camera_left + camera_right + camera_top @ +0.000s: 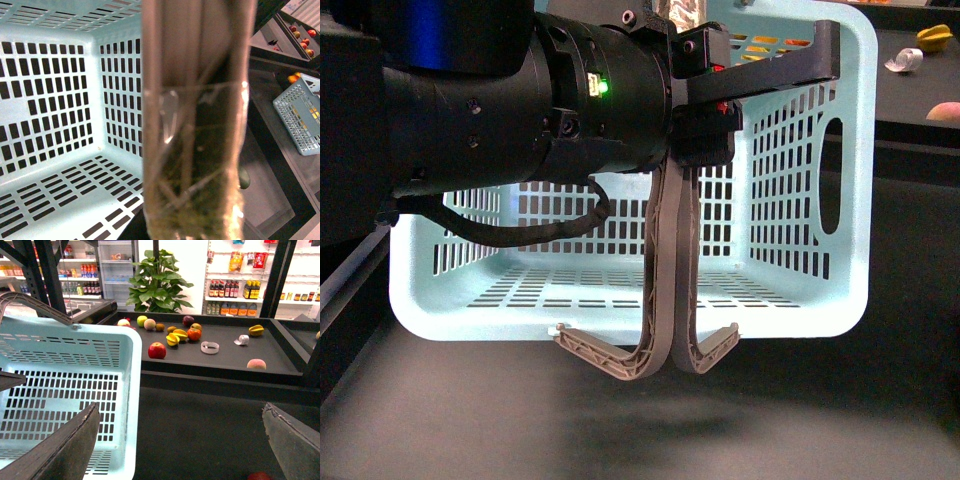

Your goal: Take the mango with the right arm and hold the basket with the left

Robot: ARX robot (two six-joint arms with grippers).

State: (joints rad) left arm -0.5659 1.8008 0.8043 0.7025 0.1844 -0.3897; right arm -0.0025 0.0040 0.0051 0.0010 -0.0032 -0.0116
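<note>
The right end effector (pixel 180 410) hangs released, fingers spread above a dark surface. The left end effector (pixel 715 100) is clenched on the dark handle (pixel 665 280) of the aqua basket (pixel 858 200), which hangs tipped. Farther off, on the dark counter (pixel 220 359), the mango (pixel 180 333) lies among scattered fruit. Behind it are a potted plant (pixel 157 280) and shop shelves (pixel 235 292) of bottles.

Front view faces the basket (pixel 800 322) closely; left wrist looks inside it, right wrist from outside
</note>
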